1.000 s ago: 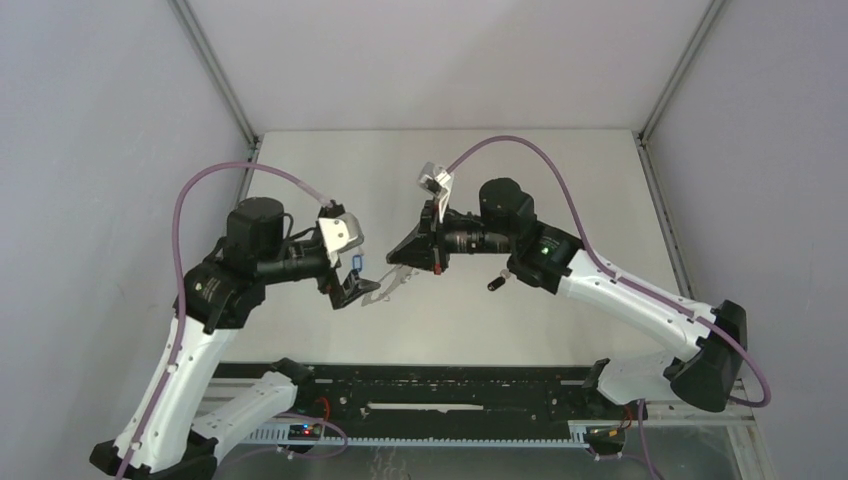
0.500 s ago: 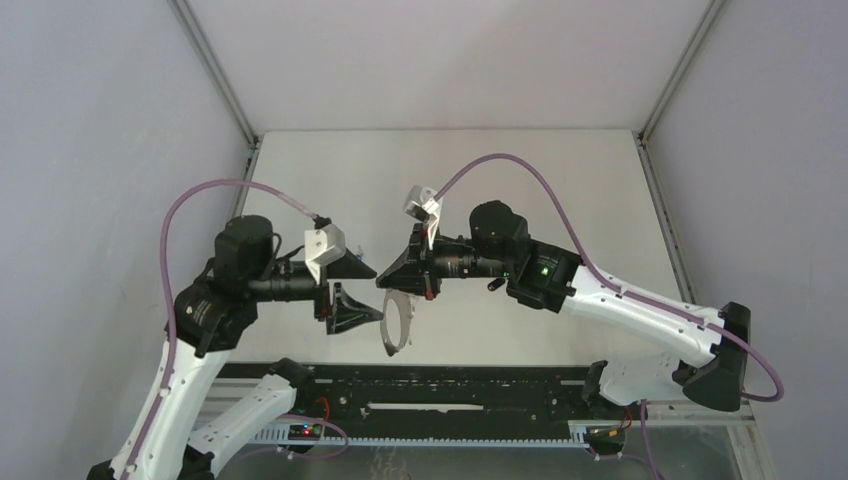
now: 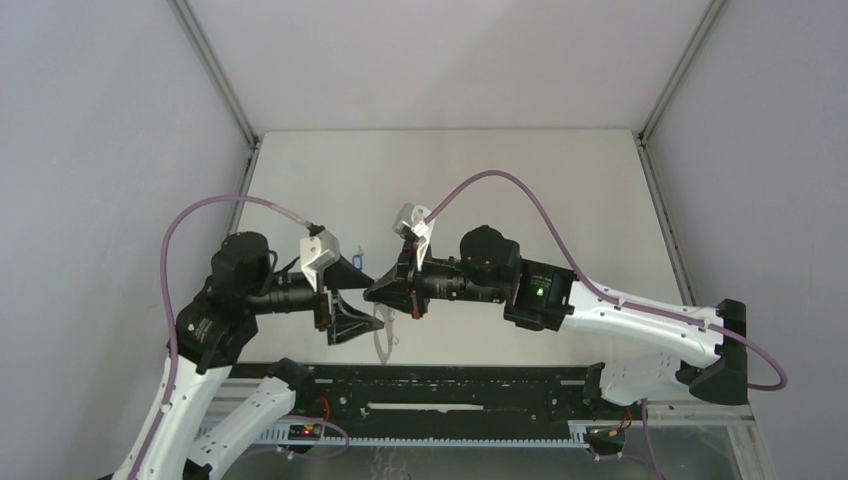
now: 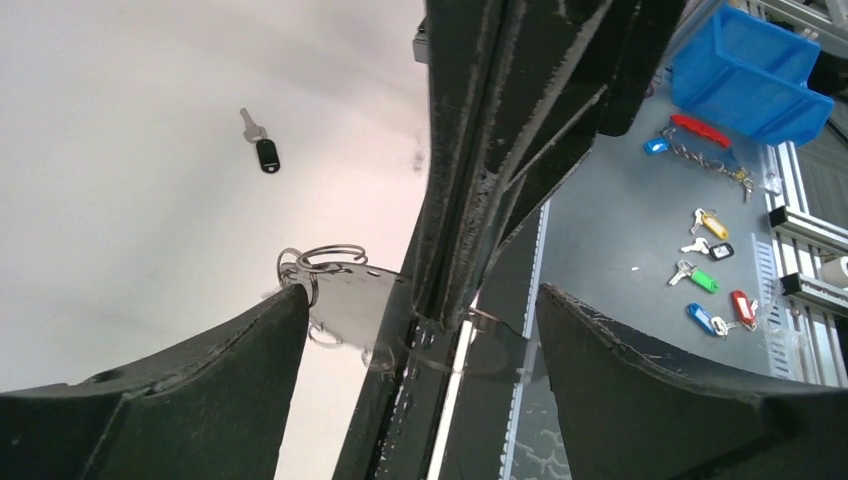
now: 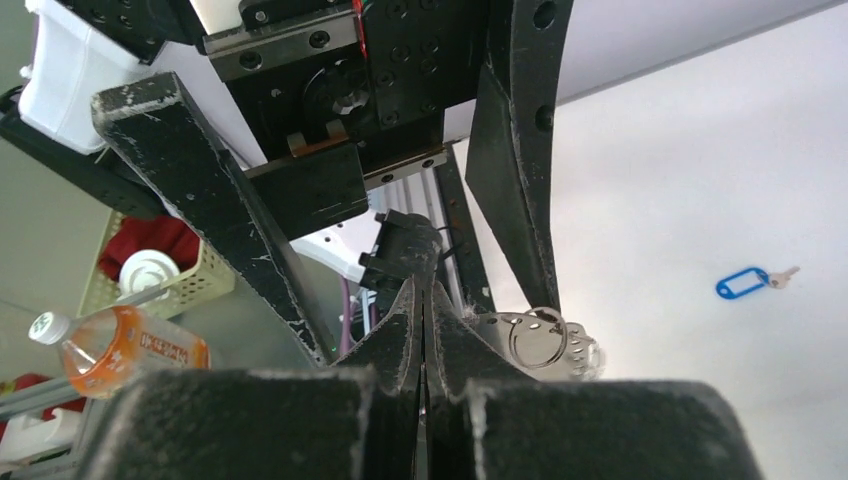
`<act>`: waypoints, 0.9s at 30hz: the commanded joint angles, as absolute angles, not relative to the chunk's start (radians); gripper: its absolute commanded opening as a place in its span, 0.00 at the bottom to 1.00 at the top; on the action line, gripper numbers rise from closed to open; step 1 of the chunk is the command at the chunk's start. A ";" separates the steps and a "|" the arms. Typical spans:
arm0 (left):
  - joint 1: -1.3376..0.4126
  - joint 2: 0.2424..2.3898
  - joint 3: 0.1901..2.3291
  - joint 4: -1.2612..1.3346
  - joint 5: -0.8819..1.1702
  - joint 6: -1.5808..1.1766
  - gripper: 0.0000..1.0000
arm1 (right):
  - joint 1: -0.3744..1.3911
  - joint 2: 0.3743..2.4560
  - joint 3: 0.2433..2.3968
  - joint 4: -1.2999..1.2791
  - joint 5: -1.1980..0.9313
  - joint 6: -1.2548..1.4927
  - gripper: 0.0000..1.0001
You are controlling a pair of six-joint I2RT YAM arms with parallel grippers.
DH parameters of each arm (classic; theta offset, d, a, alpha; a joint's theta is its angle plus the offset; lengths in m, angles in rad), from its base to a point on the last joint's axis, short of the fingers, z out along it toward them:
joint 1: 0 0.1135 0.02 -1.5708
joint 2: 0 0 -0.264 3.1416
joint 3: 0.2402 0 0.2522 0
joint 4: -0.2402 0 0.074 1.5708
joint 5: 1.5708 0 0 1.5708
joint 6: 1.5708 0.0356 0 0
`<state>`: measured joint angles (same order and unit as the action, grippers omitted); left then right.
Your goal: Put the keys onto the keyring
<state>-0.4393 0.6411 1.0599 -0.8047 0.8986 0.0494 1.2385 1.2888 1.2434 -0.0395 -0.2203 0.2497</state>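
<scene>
Firstly, right hand (image 5: 423, 300): fingers pressed fully together on the keyring (image 5: 540, 340), held off the counter (image 5: 680, 220), its small rings and flat metal piece showing at 3 o'clock of the fingertips in the right wrist view. Left hand (image 4: 422, 298): fingers spread wide, one on each side of the right hand's fingers and the keyring. Loose on the counter: blue-headed key (image 5: 745, 282), at 3 o'clock of the keyring in the right wrist view; black-headed key (image 4: 263, 150), at 11 o'clock of it in the left wrist view.
</scene>
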 commanded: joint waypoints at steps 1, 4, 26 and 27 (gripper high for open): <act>-0.443 0.623 1.040 -0.774 0.916 0.013 0.86 | 1.275 1.238 1.247 0.038 -0.106 0.220 0.00; -0.443 0.619 1.040 -0.764 0.938 0.006 0.80 | 1.299 1.238 1.247 0.038 -0.056 0.208 0.00; -0.443 0.621 1.050 -0.826 0.930 0.052 0.37 | 1.428 1.228 1.246 0.040 0.271 0.144 0.00; -0.443 0.623 1.054 -0.823 0.936 0.052 0.37 | 1.429 1.230 1.246 0.040 0.269 0.148 0.00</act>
<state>-0.4404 0.6193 1.0416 -0.8257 0.9115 0.0387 1.4101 1.2636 1.2377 -0.0227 0.2550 0.1463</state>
